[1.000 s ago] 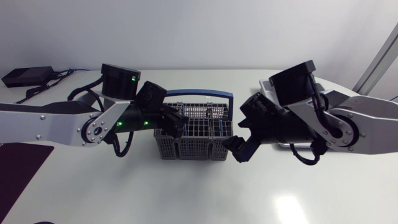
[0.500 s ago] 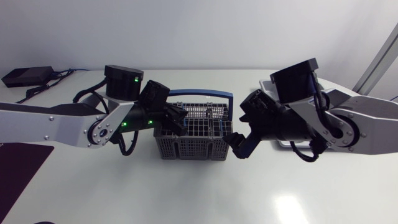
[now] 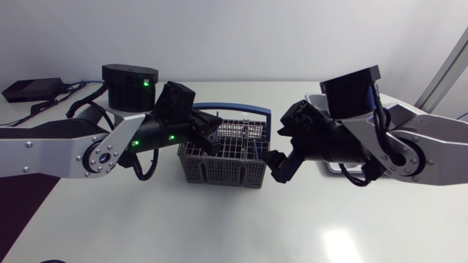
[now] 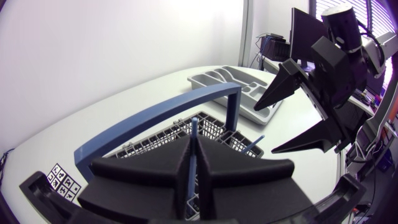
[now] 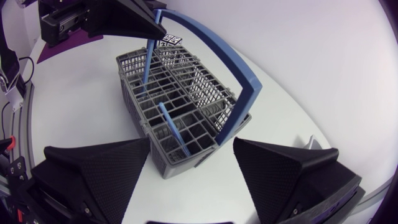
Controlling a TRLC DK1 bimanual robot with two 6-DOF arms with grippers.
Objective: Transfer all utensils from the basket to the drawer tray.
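A grey wire basket (image 3: pixel 219 174) with a blue arched handle (image 3: pixel 235 109) stands mid-table. My left gripper (image 3: pixel 211 138) hangs over its left part, shut on the thin blue handle of an upright utensil (image 4: pixel 194 126) that still stands in the basket (image 4: pixel 219 129). A second blue utensil (image 5: pixel 175 129) leans in a compartment at the end nearer my right gripper (image 5: pixel 193 182). That gripper is open just outside this end of the basket (image 5: pixel 132 94), nothing between its fingers. The grey drawer tray (image 4: pixel 240 93) lies to the right of the basket, partly hidden under my right arm in the head view.
A card with small black markers (image 4: pixel 61 180) lies on the table beside the basket. My right gripper (image 4: pixel 297 106) stands wide open at the basket's right end. A dark mat (image 3: pixel 18 197) covers the table's left edge.
My left gripper's fingers have come together on the blue utensil, and the left arm has risen a little. My right gripper has stayed beside the basket.
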